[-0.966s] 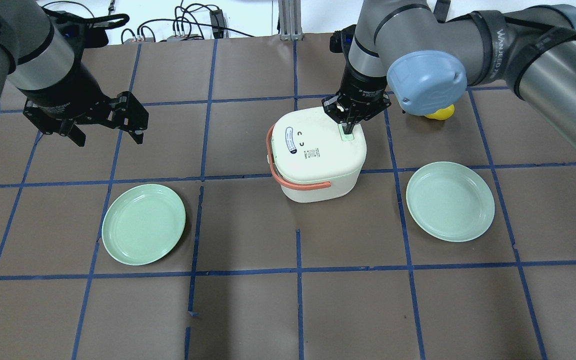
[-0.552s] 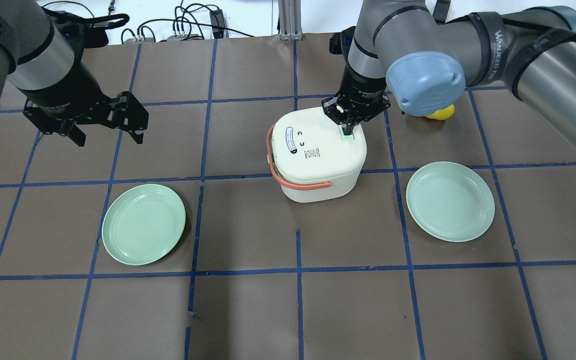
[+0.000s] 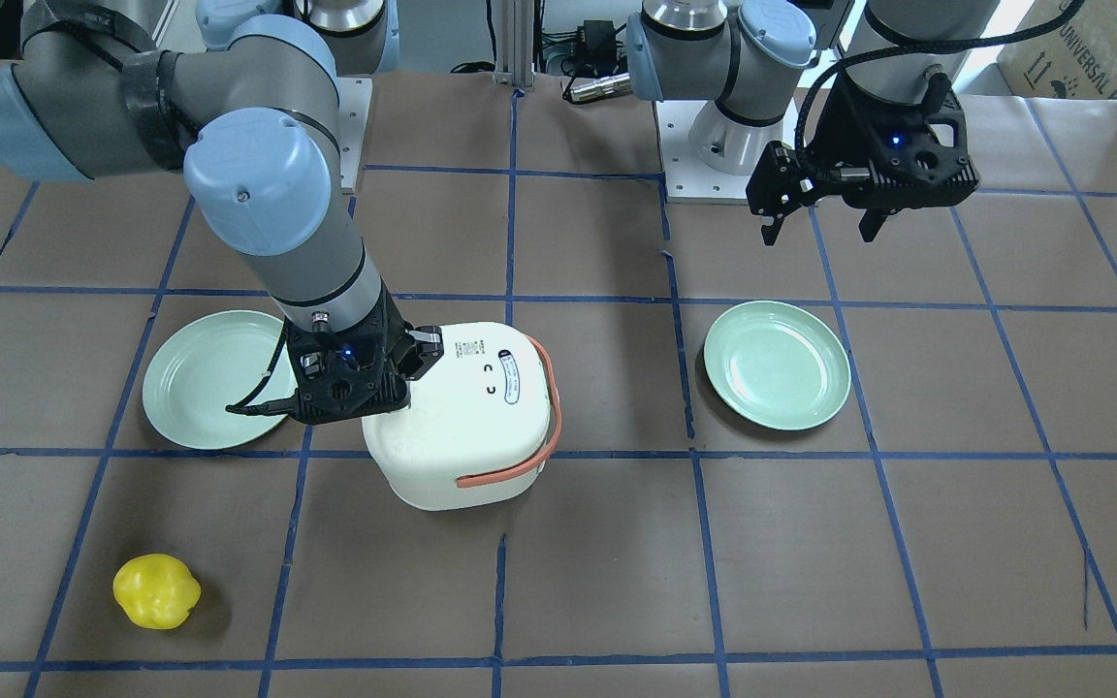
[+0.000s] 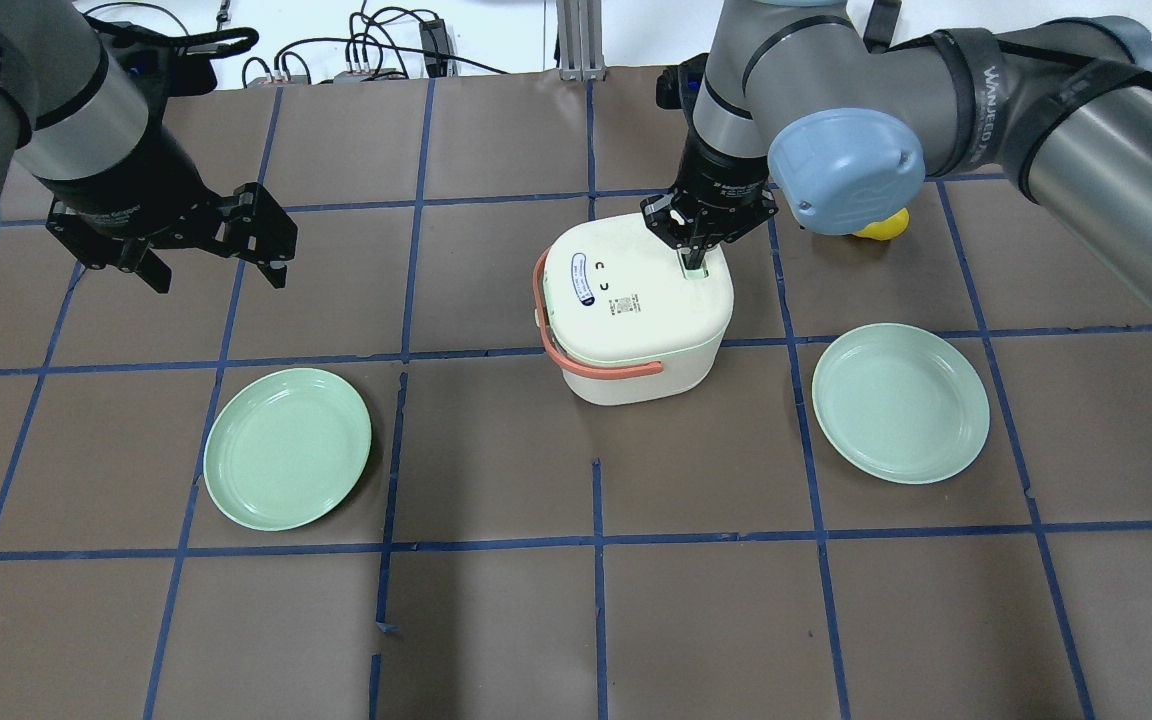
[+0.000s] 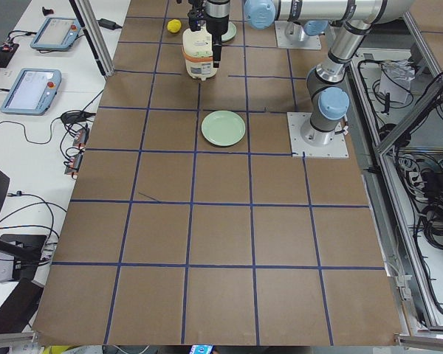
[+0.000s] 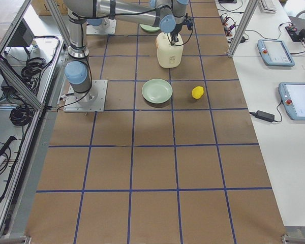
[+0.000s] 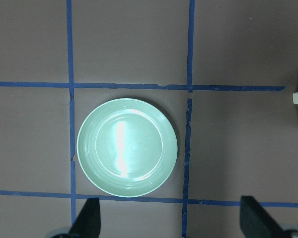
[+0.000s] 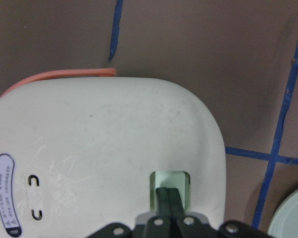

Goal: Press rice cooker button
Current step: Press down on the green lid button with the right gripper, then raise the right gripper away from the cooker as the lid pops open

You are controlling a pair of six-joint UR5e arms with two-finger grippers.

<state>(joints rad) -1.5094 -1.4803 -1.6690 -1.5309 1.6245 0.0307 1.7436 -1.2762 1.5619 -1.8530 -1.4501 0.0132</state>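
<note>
Overhead exterior: green plates (image 4: 287, 448), yellow fruit (image 4: 891, 226) around rice cooker (image 4: 636, 310)

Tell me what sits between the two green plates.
The rice cooker, with the right tool at its button, seen in the overhead view.

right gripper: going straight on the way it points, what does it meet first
The pale green button on the rice cooker top, directly under the shut right gripper; it may already touch.
</note>
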